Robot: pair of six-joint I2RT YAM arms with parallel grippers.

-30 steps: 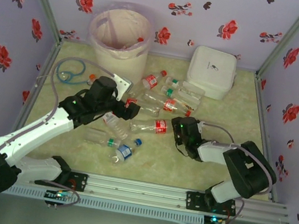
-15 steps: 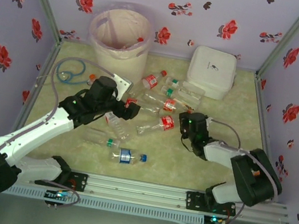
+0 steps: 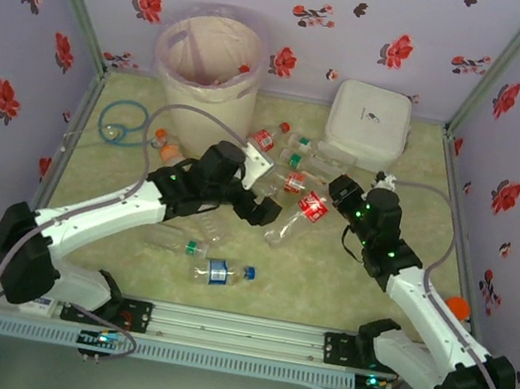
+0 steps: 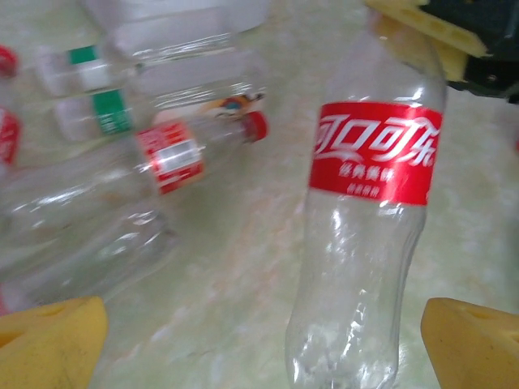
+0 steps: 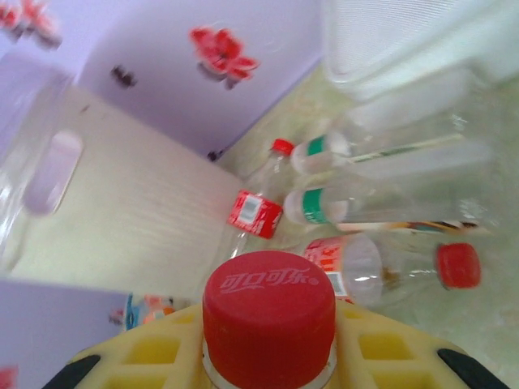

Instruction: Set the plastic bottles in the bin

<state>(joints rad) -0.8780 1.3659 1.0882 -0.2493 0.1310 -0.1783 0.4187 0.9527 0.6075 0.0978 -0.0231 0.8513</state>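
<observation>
My right gripper point(image 5: 269, 350) is shut on the neck of a clear bottle, just under its red cap point(image 5: 269, 312). From above, this red-labelled bottle point(image 3: 303, 212) slants down and left from the right gripper point(image 3: 330, 199), lifted off the floor. My left gripper point(image 3: 265, 212) stands open, and the held bottle's lower body point(image 4: 357, 308) lies beyond its yellow fingers point(image 4: 49, 340), nearer the right one. More plastic bottles point(image 3: 292, 155) lie in a cluster behind. The bin point(image 3: 209, 65) with its pink liner stands at the back left.
A white lidded box point(image 3: 368, 123) sits at the back right. A blue-labelled bottle point(image 3: 219, 271) and a green-capped one point(image 3: 181, 241) lie near the front. A stethoscope point(image 3: 122, 120) lies left of the bin. Floral walls close three sides.
My right gripper shut on the red-labelled bottle's neck and raised it toward the back right. The left arm swung right toward the middle, its open fingers now near that bottle's base.
</observation>
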